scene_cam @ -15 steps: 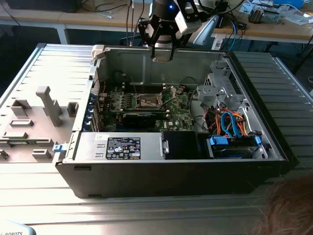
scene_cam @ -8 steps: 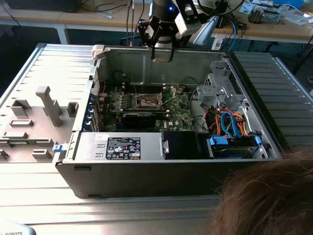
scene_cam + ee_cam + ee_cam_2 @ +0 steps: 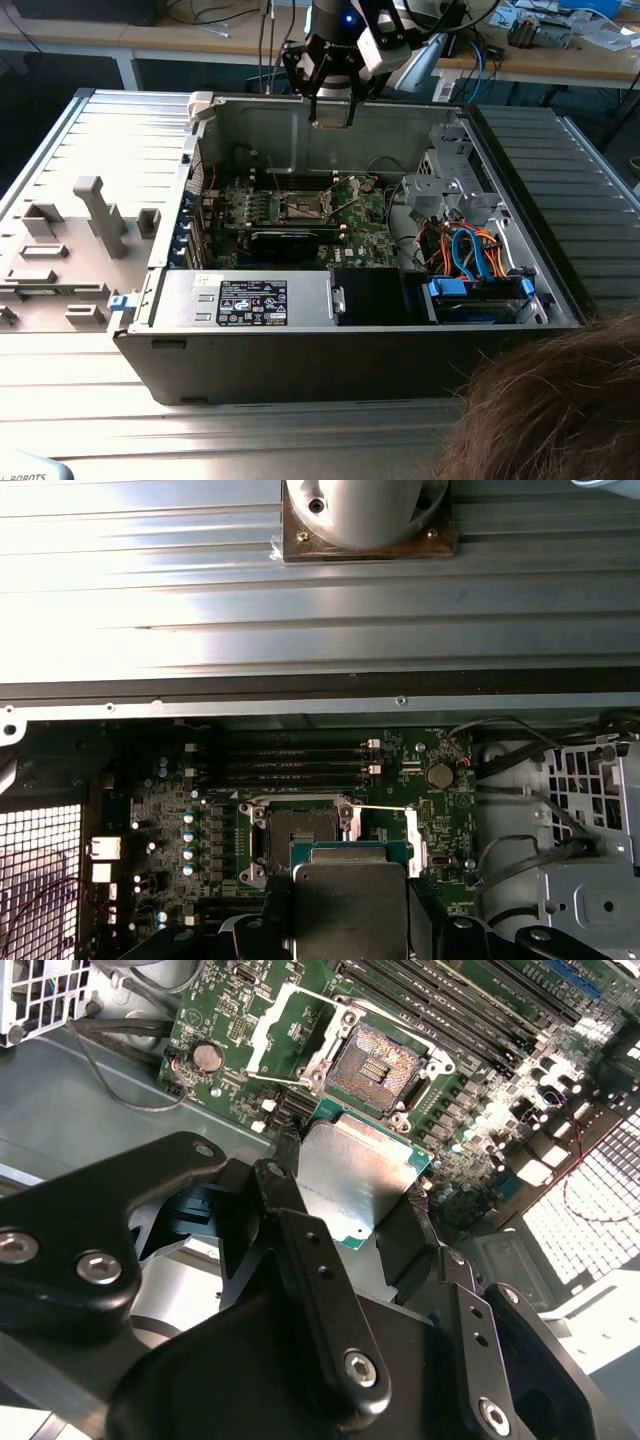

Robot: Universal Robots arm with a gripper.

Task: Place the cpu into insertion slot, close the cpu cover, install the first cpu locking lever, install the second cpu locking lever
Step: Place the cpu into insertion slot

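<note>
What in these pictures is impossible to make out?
1. Second wrist view: the gripper covers the cpu's side edges.
2. First wrist view: the held cpu hides part of the slot, and the picture's edge cuts the cpu off.
3. Exterior view: a person's hair blocks the case's corner at the exterior view's right, and the slot's inside is too small to make out.

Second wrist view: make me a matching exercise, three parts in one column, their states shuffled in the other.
Column one:
1. cpu
2. insertion slot
3. cpu cover

Column two:
A. swung open, lying beside the slot
B. empty, nothing seated in it
C. held in the gripper, clear of the slot

Pairs: 1-C, 2-B, 3-A
</note>
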